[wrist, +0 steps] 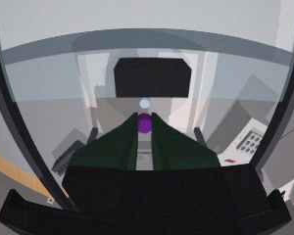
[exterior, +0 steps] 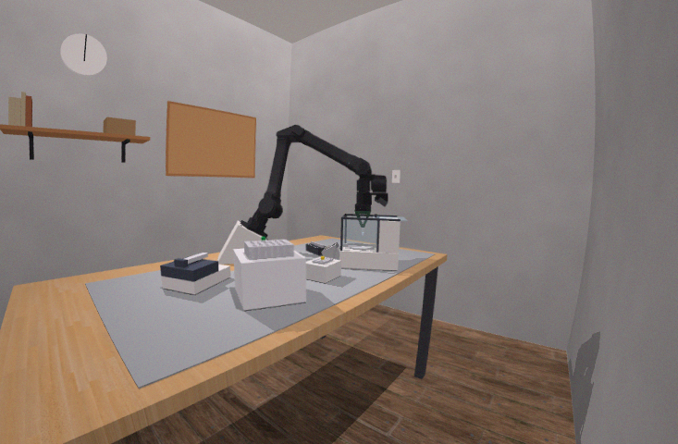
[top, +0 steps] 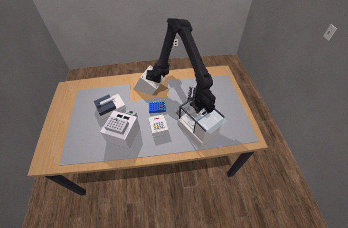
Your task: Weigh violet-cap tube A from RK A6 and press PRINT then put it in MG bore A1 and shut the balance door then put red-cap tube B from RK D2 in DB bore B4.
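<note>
My gripper (top: 200,110) (exterior: 363,218) (wrist: 144,118) is shut on tube A (wrist: 145,123) (exterior: 363,228), whose violet cap shows between the green fingers in the wrist view. The tube hangs upright, being lifted toward the open top of the balance BAL (top: 198,131) (exterior: 371,255), inside its glass box and above the pan. The balance's top pane (top: 215,121) (exterior: 396,218) is slid back, away from the arm's base. Tube B (top: 160,107), with its red cap, stands in the blue rack RK (top: 155,107).
The dry block DB (top: 158,126) stands left of the balance, then the mixer MX (top: 119,130) (exterior: 268,272) and the spectrophotometer SP (top: 108,104) (exterior: 192,273). The dark magnet block MG (top: 190,92) is behind the balance. The balance's dark frame bars (top: 185,114) surround the fingers closely.
</note>
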You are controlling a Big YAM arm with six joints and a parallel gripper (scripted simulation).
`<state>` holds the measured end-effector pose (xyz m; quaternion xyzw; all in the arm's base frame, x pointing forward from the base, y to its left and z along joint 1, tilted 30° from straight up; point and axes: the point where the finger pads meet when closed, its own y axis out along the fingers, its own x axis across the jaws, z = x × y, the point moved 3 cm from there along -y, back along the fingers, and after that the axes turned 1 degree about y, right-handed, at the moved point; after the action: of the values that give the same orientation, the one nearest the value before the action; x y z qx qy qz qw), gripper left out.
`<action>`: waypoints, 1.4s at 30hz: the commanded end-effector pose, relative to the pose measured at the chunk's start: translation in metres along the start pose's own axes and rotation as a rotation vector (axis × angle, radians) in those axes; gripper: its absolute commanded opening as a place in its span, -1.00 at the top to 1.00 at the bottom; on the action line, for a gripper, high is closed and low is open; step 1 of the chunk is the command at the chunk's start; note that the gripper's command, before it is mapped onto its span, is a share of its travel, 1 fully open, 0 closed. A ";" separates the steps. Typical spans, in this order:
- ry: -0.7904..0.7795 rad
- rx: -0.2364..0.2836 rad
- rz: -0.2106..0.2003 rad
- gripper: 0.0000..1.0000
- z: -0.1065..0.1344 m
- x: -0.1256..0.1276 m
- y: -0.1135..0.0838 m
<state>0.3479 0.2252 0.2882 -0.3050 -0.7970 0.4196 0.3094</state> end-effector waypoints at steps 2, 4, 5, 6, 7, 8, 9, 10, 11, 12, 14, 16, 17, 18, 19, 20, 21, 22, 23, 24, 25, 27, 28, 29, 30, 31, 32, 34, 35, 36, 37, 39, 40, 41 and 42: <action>-0.019 -0.049 0.008 0.82 -0.015 0.002 -0.031; -0.019 -0.050 0.008 0.82 -0.015 0.002 -0.035; -0.019 -0.050 0.008 0.82 -0.015 0.002 -0.036; -0.020 -0.050 0.008 0.82 -0.015 0.002 -0.038; -0.020 -0.050 0.008 0.82 -0.015 0.002 -0.040; -0.020 -0.050 0.008 0.82 -0.015 0.002 -0.042; -0.020 -0.050 0.008 0.82 -0.015 0.002 -0.043; -0.020 -0.050 0.008 0.82 -0.015 0.002 -0.045; -0.018 -0.046 0.008 0.82 -0.015 0.001 -0.045; -0.017 -0.041 0.007 0.82 -0.015 0.001 -0.044; -0.018 -0.045 0.008 0.82 -0.015 0.001 -0.050; -0.018 -0.045 0.008 0.82 -0.015 0.001 -0.050; -0.016 -0.013 0.000 0.82 -0.003 0.003 -0.040; -0.020 -0.040 0.006 0.82 -0.011 0.003 -0.052; -0.020 -0.050 0.009 0.82 -0.014 0.002 -0.057; -0.020 -0.050 0.009 0.82 -0.014 0.002 -0.059; -0.020 -0.050 0.009 0.82 -0.014 0.002 -0.060; -0.020 -0.050 0.009 0.82 -0.014 0.002 -0.062; -0.021 -0.050 0.009 0.82 -0.014 0.002 -0.064; -0.021 -0.050 0.009 0.82 -0.014 0.002 -0.066; -0.021 -0.051 0.009 0.82 -0.014 0.002 -0.067; -0.018 -0.044 0.009 0.82 -0.014 0.001 -0.068; -0.018 -0.043 0.009 0.82 -0.014 0.001 -0.069; -0.019 -0.045 0.009 0.82 -0.014 0.002 -0.072; -0.020 -0.049 0.010 0.82 -0.014 0.002 -0.075; -0.021 -0.051 0.010 0.82 -0.014 0.003 -0.078; -0.021 -0.051 0.010 0.82 -0.014 0.003 -0.078; -0.019 -0.027 0.004 0.82 -0.013 0.002 -0.069; -0.018 -0.036 0.007 0.82 -0.014 0.001 -0.074; -0.019 -0.043 0.010 0.82 -0.014 0.001 -0.080; -0.021 -0.051 0.011 0.82 -0.013 0.003 -0.084; -0.021 -0.051 0.011 0.82 -0.013 0.003 -0.088; -0.022 -0.051 0.011 0.82 -0.013 0.003 -0.089; -0.022 -0.051 0.011 0.82 -0.013 0.003 -0.091; -0.020 -0.047 0.010 0.82 -0.013 0.002 -0.091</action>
<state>0.3331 0.1967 0.3385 -0.3039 -0.7951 0.4222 0.3117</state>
